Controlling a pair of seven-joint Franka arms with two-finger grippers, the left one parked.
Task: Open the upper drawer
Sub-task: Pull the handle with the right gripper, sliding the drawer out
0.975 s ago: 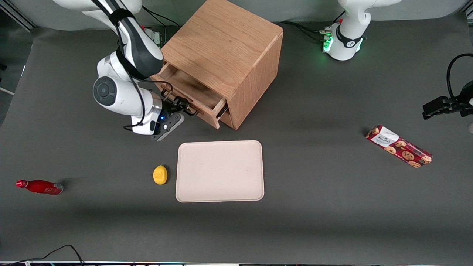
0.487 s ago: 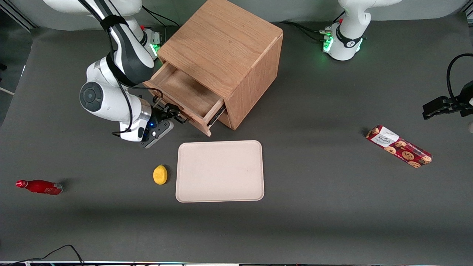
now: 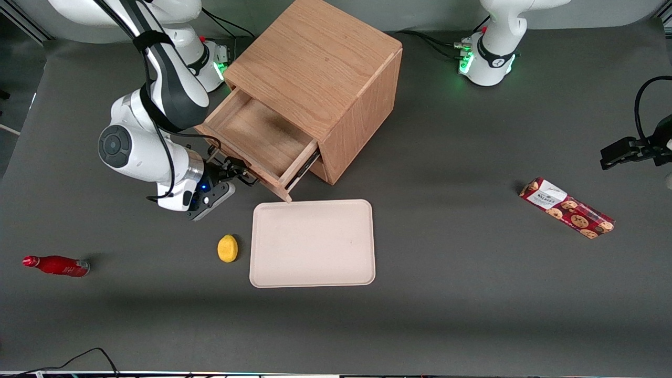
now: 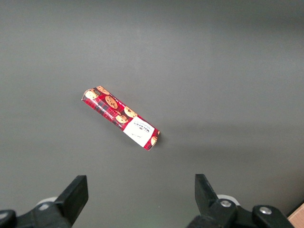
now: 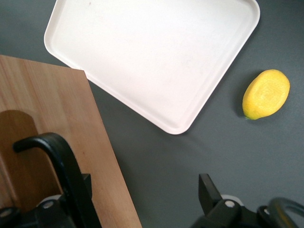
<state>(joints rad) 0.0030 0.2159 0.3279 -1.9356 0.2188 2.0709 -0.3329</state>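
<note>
The light-brown cabinet (image 3: 320, 58) stands at the table's back. Its upper drawer (image 3: 257, 139) is pulled well out, and its shallow tray shows empty. My right gripper (image 3: 237, 176) is at the drawer's front panel, on the side toward the front camera. In the right wrist view the gripper (image 5: 145, 183) is open, with its fingers wide apart. The drawer's wooden front (image 5: 52, 109) and its black wire handle (image 5: 59, 159) lie against one finger (image 5: 84, 190). The lower drawer is hidden under the upper one.
A cream tray (image 3: 312, 244) lies on the table just in front of the open drawer and also shows in the right wrist view (image 5: 152, 52). A yellow lemon (image 3: 227, 248) lies beside it. A red bottle (image 3: 55, 265) lies toward the working arm's end. A cookie box (image 3: 567, 208) lies toward the parked arm's end.
The upper drawer has slid farther out of the cabinet. My right gripper has moved with its front, toward the front camera and the working arm's end.
</note>
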